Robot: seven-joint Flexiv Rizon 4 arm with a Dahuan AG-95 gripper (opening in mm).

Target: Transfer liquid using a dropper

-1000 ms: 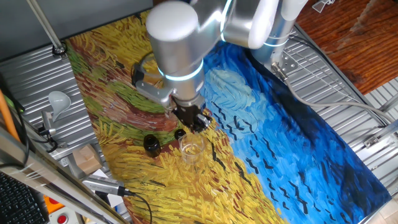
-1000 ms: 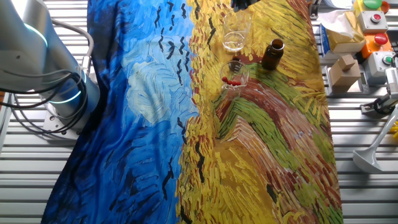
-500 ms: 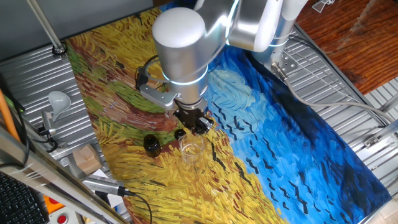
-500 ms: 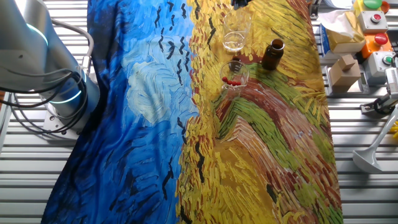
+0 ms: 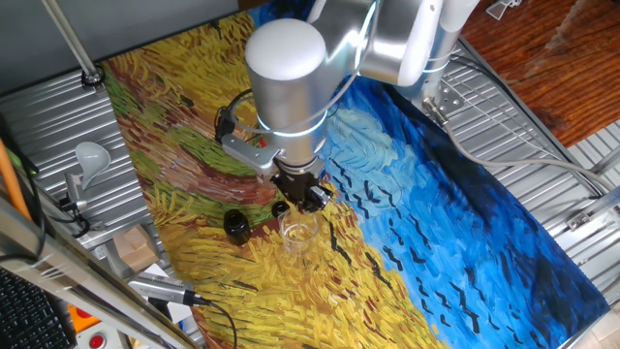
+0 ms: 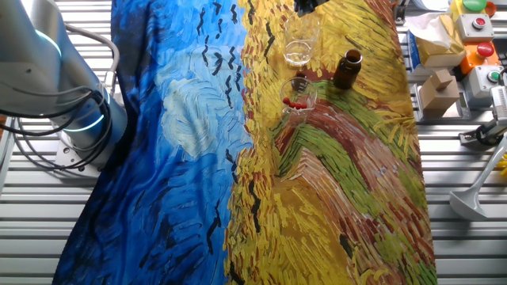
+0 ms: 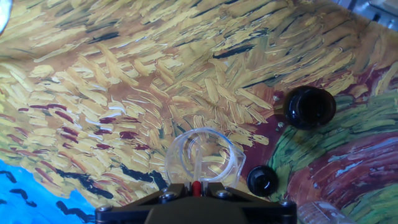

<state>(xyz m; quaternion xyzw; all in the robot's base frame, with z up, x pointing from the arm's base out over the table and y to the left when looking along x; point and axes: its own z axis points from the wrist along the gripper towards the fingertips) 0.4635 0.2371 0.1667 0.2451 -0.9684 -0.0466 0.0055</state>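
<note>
Below the gripper [image 7: 194, 188], closed on a dropper [image 7: 198, 174], clear glass [image 7: 201, 156], second glass [image 6: 299, 96] holding red-bulbed droppers

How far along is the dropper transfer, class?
Done: the brown bottle stands open, with its black cap on the cloth beside it. In hand: the gripper holds a dropper pointing down into the clear glass. Left: releasing the liquid, though whether any has already been released cannot be told.

Cloth [image 6: 317, 198]: painted brushstroke pattern, yellow/green/brown half, blue half with black dashes. Bottle [image 6: 347, 69] amber-brown, cap [image 7: 263, 180] black. Glasses [image 6: 300, 50] clear. Dropper bulbs [image 6: 295, 103] red. Arm [image 5: 286, 78] silver-grey, claw [image 5: 302, 194] black.
</note>
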